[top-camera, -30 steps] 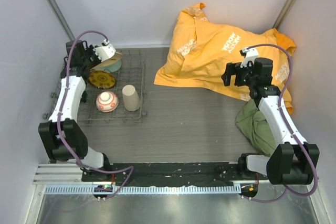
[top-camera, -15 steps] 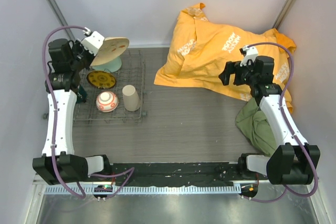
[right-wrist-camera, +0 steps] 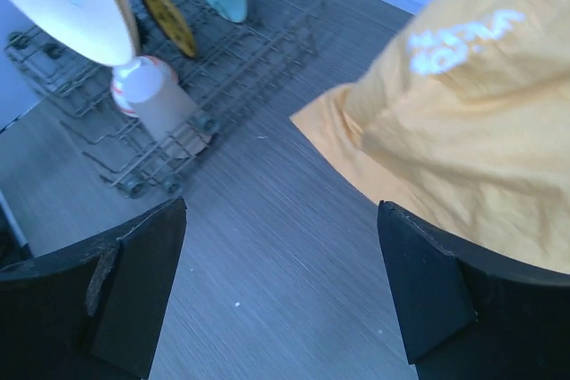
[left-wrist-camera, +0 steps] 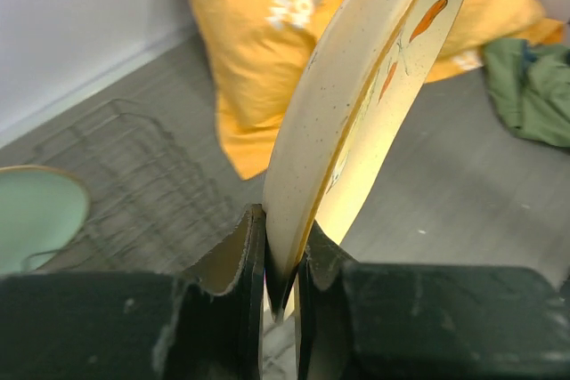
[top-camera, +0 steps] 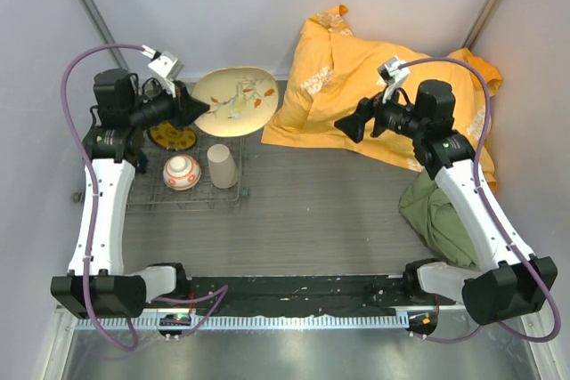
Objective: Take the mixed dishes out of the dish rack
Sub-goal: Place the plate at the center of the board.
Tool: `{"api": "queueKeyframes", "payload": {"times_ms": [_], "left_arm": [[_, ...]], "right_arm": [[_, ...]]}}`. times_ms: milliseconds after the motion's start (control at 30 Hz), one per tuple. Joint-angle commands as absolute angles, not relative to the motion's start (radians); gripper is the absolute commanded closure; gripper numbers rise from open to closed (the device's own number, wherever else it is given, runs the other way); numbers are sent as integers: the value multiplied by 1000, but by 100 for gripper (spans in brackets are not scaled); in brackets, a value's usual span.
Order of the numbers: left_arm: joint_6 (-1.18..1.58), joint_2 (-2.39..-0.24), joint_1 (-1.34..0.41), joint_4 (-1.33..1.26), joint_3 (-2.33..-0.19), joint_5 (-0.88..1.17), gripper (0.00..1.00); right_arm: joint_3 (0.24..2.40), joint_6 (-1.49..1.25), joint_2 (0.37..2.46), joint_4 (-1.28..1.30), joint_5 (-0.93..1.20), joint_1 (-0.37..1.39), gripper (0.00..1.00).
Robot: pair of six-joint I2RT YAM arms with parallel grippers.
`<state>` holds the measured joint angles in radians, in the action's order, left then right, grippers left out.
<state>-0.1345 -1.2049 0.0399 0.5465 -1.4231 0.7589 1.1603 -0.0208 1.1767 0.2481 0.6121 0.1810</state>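
Rack (top-camera: 200, 190) at left, bowl (top-camera: 181, 172) and cup (top-camera: 222, 165) in its near row, small plate (top-camera: 171, 138) behind them, large plate (top-camera: 235, 101) above.

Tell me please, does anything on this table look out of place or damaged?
Crumpled fabric looks out of place: a big yellow cloth heaped at the far right, and a green cloth by the right arm. No dish looks broken, nothing is spilled. The left gripper holds the flower-marked plate by its rim.
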Motion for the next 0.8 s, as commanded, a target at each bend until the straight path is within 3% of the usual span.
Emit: {"api": "queueKeyframes", "payload": {"times_ms": [0,633,767], "left_arm": [[50,-1193,-52,407,-1427,864,100],[123,-1252,-192,374,-1374,867,100],[175,-1243,-207,338,-1362,890,100]], "right_arm": [[1256,-6,1198,202,635,277,8],[1436,67,1422,235,641,463,14],[1469,75,1468,236,637,479,26]]}}
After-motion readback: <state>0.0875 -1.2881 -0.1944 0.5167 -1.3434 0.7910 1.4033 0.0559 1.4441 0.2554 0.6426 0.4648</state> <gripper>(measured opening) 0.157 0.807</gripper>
